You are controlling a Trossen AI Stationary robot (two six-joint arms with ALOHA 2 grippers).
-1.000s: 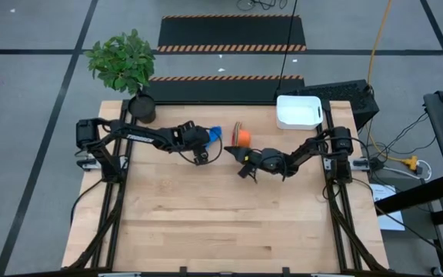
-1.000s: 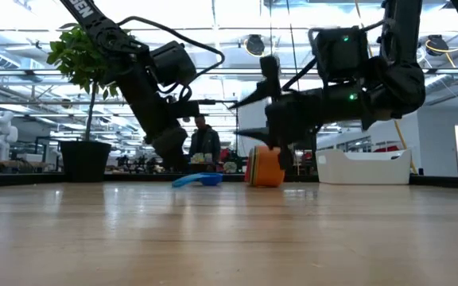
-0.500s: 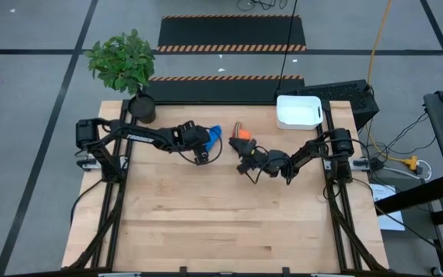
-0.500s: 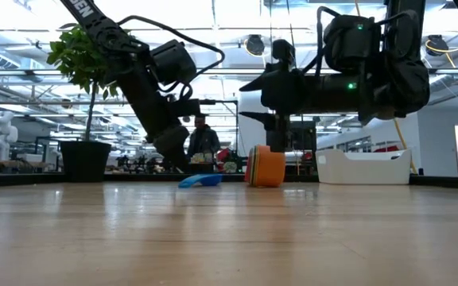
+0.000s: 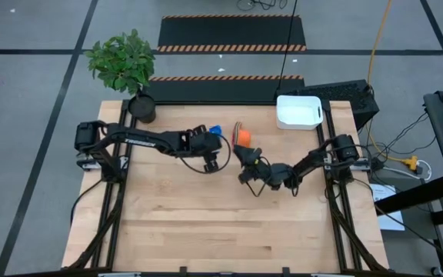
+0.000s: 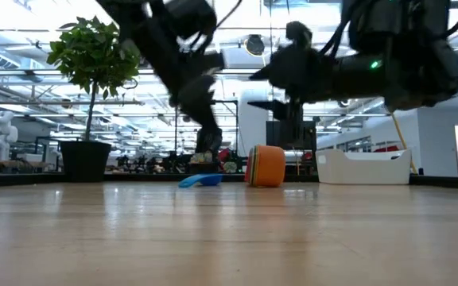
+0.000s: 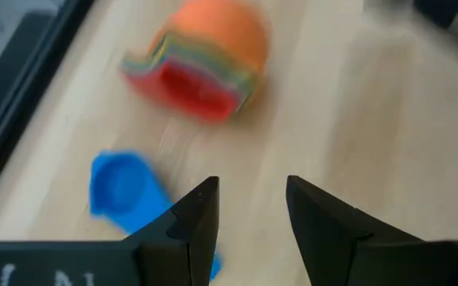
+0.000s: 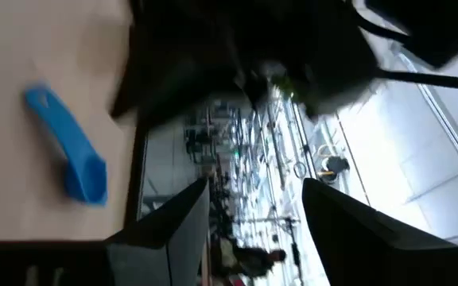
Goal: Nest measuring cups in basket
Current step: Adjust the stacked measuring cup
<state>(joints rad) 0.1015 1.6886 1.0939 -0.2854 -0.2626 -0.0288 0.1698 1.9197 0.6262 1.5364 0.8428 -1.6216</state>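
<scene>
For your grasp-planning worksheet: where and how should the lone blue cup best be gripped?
Probably by its short flat handle. The blue cup lies flat on the table beside the orange stack, so the open left end effector could come down from above, fingers straddling the handle.

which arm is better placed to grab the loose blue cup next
Probably the left. In the high view the left gripper hangs right beside the blue cup, open and empty, and its wrist view shows the cup just ahead. The right gripper, also open, sits past the orange stack.
</scene>
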